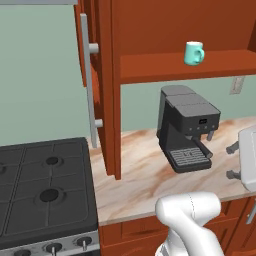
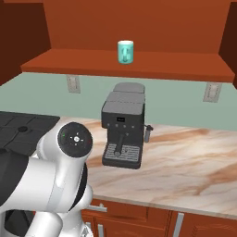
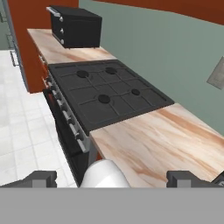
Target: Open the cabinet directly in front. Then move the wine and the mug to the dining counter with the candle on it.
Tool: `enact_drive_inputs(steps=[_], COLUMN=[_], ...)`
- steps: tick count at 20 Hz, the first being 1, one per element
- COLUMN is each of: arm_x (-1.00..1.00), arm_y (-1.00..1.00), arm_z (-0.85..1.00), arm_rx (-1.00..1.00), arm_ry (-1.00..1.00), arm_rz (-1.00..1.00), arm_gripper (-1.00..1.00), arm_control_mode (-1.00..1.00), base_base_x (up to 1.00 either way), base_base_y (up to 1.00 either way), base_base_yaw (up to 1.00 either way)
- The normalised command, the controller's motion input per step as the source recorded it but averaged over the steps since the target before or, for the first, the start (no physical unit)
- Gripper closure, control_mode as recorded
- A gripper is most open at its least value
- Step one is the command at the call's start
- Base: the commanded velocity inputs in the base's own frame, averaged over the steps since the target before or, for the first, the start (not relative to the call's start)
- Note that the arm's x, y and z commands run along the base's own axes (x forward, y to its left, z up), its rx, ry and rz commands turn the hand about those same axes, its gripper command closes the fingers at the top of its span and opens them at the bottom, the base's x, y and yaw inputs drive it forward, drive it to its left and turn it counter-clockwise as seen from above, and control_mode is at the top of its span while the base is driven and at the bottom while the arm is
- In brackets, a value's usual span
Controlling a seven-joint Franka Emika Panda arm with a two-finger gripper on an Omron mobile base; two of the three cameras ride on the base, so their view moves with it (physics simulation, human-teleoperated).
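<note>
Worktop [image 1: 135, 170] edge bare — cabinet [image 1: 107, 90] open — mug [image 1: 193, 53] shelved.

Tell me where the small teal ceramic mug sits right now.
The small teal ceramic mug stands upright on the reddish-brown wooden cabinet's shelf, above the dark grey coffee machine on the marble worktop; the cabinet door is open.

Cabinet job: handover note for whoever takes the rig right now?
Claw: open, holding nothing, hanging over the worktop beside the cooktop.
Cabinet: door swung open, done.
Mug: on the cabinet's shelf, above the coffee machine, not yet picked.
Wine, dining counter and candle: can't place them from these views.
Left: grab the mug, carry it over; confirm the wine.
</note>
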Motion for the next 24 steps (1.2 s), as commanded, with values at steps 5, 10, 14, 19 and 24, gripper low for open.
enact_drive_inputs(steps=[5, 10, 14, 19, 24], arm_x=[0.00, 0.00, 0.00, 0.00, 0.00], arm_y=[0.00, 0.00, 0.00, 0.00, -0.11], arm_z=[0.00, 0.01, 0.18, 0.27, 0.34], arm_rx=[0.00, 0.00, 0.00, 0.00, 0.03], arm_ry=[0.00, 0.00, 0.00, 0.00, 0.00], arm_rz=[0.00, -0.02, -0.21, -0.23, -0.23], arm_gripper=[-1.00, -1.00, -1.00, -1.00, -1.00], arm_control_mode=[-1.00, -1.00, -1.00, -1.00, -1.00], base_base_x=[0.00, 0.00, 0.00, 0.00, 0.00], base_base_y=[0.00, 0.00, 0.00, 0.00, 0.00], base_base_yaw=[0.00, 0.00, 0.00, 0.00, 0.00])
